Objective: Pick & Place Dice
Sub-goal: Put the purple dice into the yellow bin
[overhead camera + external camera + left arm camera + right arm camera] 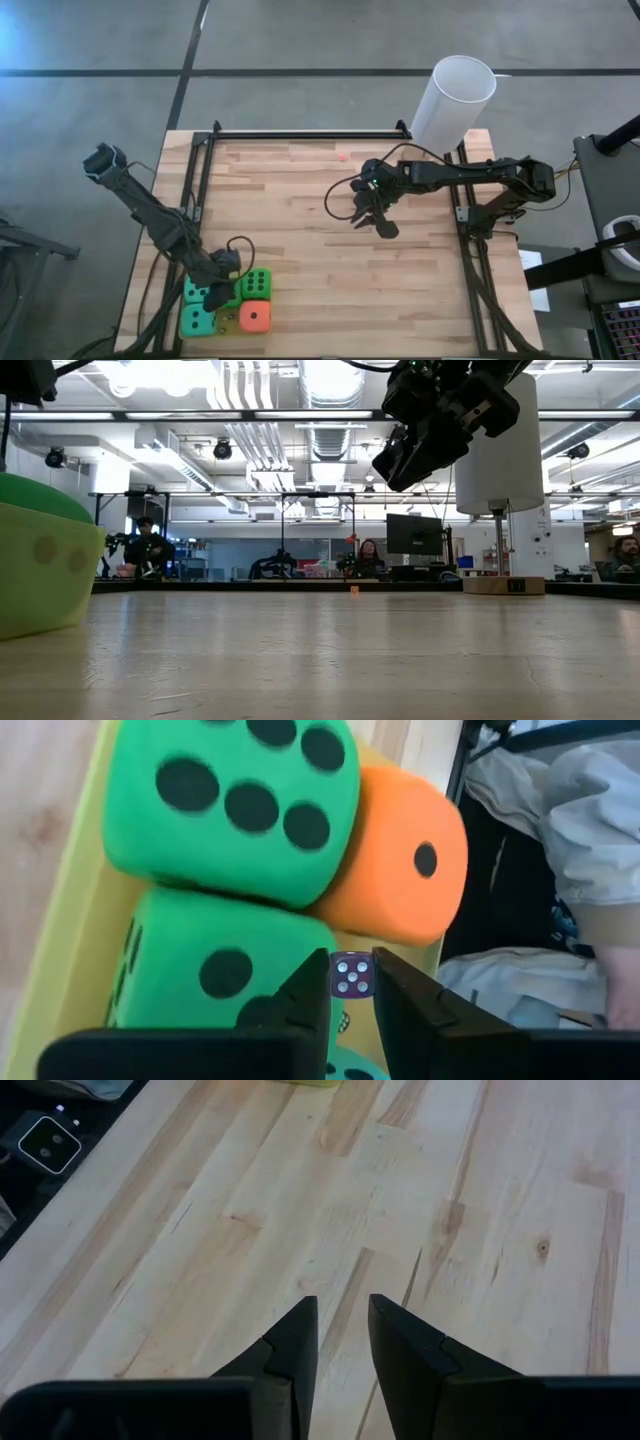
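Note:
Several soft dice sit close together in a yellow-green tray (228, 318) at the table's near left corner: two teal (196, 320), two green dice (255, 284) and an orange-red die (255, 317). The left wrist view shows two green dice (235, 800), the orange-red die (400, 860) and the tray wall (80, 890). My left gripper (215, 296) hangs over this cluster, shut on a tiny purple die (352, 975) with white pips. My right gripper (376, 222) hovers above the table's middle (343, 1330), fingers a narrow gap apart, holding nothing. It shows high up in the low view (415, 445). My left gripper pinches the tiny purple die by two opposite faces (352, 976) between its two fingertips (312, 982). It comes slanting down from above over the tray. The die shows in front of the gap between a green die and the orange-red one. Whether it rests on anything I cannot tell.
A tall white cylinder (455, 100) stands at the table's far right corner, also seen in the low view (500, 450). A tiny red object (343, 156) lies on the far middle of the wood. Black rails run along the table's left and right sides. People sit beyond the table.

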You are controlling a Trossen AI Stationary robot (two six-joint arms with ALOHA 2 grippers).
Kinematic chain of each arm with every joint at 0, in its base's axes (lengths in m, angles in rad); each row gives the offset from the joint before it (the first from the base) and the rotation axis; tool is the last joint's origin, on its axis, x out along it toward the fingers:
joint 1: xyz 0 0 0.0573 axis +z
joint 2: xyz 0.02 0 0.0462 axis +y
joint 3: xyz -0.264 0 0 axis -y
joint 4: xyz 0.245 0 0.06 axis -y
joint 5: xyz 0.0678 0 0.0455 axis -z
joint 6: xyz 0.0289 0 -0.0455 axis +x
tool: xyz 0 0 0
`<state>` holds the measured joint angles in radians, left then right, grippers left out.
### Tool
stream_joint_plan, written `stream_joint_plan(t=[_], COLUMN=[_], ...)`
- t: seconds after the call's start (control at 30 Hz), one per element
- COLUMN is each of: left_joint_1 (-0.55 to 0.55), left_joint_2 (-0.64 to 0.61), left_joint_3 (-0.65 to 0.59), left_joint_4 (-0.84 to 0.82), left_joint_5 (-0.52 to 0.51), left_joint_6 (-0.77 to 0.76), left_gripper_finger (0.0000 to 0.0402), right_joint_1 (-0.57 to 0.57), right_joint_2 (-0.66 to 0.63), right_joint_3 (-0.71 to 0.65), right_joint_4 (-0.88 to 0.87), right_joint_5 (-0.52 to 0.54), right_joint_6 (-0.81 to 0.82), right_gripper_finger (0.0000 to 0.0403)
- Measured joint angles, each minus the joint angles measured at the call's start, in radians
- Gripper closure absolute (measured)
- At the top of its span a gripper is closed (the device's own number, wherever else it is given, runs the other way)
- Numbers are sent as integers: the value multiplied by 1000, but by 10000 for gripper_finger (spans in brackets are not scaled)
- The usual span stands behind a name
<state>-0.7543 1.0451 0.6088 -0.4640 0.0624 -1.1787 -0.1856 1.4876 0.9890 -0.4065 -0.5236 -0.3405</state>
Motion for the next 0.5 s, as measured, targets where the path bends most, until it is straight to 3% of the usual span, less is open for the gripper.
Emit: stream_joint_plan(t=[0.5], left_joint_1=[-19], left_joint_2=[0], left_joint_3=[-45], left_joint_4=[91], left_joint_5=[105], left_joint_6=[-34], left_gripper_finger=[327], right_joint_1=[0], right_joint_2=[0], right_joint_3=[0], right_joint_4=[0], right_joint_5=[0], right_joint_6=[0], right_gripper_finger=[334])
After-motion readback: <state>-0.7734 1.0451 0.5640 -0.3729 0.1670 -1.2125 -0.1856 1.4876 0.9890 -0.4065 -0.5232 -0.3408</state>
